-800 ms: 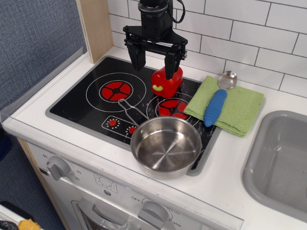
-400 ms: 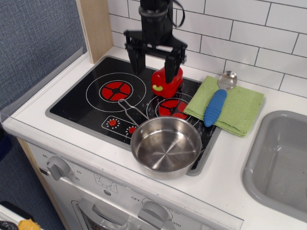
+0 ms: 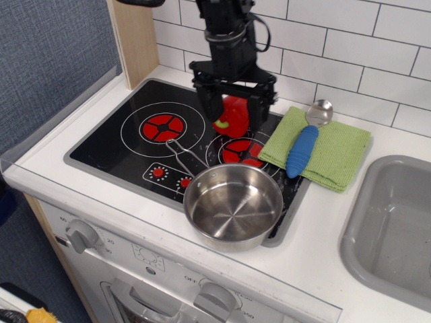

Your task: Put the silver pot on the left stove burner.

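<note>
The silver pot [image 3: 233,205] sits on the front right corner of the black cooktop, overhanging its edge, with its wire handle [image 3: 186,155] pointing back left. The left stove burner [image 3: 162,125] is a red disc in white rings and stands bare. My gripper [image 3: 234,113] hangs open above the back of the right burner [image 3: 239,151], its two dark fingers astride a red pepper toy [image 3: 232,114], behind the pot and apart from it.
A green cloth [image 3: 316,148] with a blue-handled spoon [image 3: 305,138] lies right of the cooktop. A grey sink basin [image 3: 394,225] is at the far right. A wooden panel [image 3: 133,40] and tiled wall bound the back. Knobs [image 3: 82,234] line the front.
My gripper has moved right and lower, from above the back middle of the cooktop to around the red pepper. The pot has not moved.
</note>
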### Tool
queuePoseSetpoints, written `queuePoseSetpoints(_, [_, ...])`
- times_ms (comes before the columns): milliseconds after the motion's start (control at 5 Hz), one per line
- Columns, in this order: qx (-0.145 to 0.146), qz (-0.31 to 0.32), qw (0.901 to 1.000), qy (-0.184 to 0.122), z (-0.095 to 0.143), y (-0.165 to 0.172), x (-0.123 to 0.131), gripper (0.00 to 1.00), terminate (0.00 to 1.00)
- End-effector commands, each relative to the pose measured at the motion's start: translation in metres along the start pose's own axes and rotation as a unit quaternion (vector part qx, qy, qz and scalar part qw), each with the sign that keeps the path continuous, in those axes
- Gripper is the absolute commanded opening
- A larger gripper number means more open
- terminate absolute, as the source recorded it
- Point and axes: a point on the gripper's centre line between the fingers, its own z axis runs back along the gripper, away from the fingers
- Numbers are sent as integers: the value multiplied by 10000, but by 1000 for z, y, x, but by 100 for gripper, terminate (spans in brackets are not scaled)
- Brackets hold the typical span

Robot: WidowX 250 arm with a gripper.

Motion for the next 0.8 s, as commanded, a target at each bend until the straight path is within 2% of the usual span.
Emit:
queuePoseSetpoints(0, [46,-1085,9920,-645,59,-64,-23,100,0])
queuePoseSetpoints(200, [-35,-1316,9904,-425,51,-92,-47,100,0])
queuePoseSetpoints(400, [-9,-1241,9917,-341,42,-104,-58,100,0])
queuePoseSetpoints(600, [145,-950,9953,-90,17,-110,-69,100,0])
